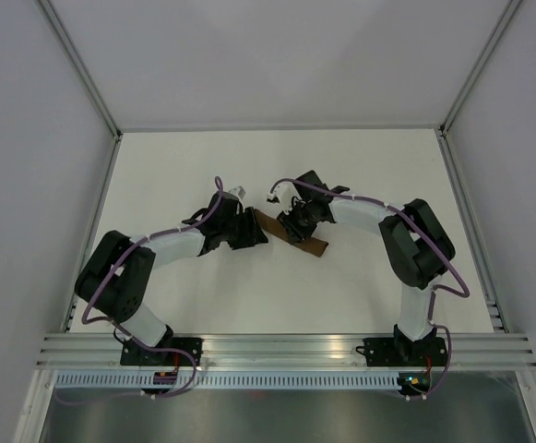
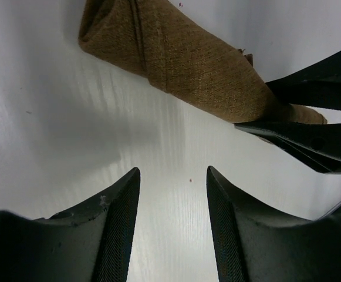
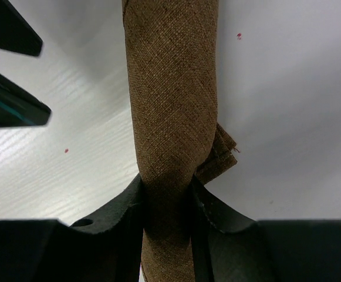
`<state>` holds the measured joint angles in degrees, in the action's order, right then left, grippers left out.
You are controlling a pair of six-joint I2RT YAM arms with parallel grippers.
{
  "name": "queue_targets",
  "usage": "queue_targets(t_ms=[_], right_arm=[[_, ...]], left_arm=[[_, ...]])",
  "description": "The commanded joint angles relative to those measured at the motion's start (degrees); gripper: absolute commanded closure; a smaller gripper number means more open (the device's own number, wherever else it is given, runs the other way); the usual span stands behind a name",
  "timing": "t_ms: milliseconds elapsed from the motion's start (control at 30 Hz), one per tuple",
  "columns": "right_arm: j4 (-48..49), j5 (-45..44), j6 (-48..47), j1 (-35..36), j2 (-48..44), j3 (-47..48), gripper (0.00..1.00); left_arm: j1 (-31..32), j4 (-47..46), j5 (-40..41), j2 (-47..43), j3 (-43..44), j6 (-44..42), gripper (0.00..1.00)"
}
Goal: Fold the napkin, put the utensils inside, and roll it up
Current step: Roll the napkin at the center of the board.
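At the table's [image 1: 277, 295] centre, we are looking at the napkin [image 1: 315, 244] already rolled into a tight tube, so the job is nearing its end.
From above, it is lying along the ten-to-four o'clock line; folding and rolling are looking done, with one small corner poking out at three o'clock in the right wrist view. We are clamping the right gripper [image 3: 167, 191] around its girth, while the left gripper [image 2: 173, 176] is hovering near the ten o'clock end, fingers parted and holding nothing. We are seeing no utensils, presumably wrapped inside, and no readable writing.
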<state>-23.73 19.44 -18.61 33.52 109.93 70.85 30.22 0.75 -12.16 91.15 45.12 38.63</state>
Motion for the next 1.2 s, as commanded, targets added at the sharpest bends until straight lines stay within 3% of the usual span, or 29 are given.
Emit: queue_targets(t_ms=[0,367,533,667,1167], right_arm=[[-1.6,-0.6,6.5,0.1,4.6,1.4,0.64],[-0.1,0.9,11.3,0.1,6.3,3.0,0.63],[-0.5,2.5,11.8,0.1,6.3,3.6,0.55],[-1.6,3.8,11.4,0.1,6.0,4.6,0.46],[-6.2,8.2,11.8,-2.7,6.6,9.0,0.42]], left_arm=[[0.7,-8.7,0.0,1.9,0.2,6.1,0.46],[0.7,-12.5,3.9,7.9,4.1,11.8,0.41],[0.7,-12.3,4.7,11.0,7.0,12.7,0.42],[0.7,-10.6,5.0,13.0,9.2,12.3,0.42],[0.7,1.5,3.5,19.5,22.5,6.7,0.43]])
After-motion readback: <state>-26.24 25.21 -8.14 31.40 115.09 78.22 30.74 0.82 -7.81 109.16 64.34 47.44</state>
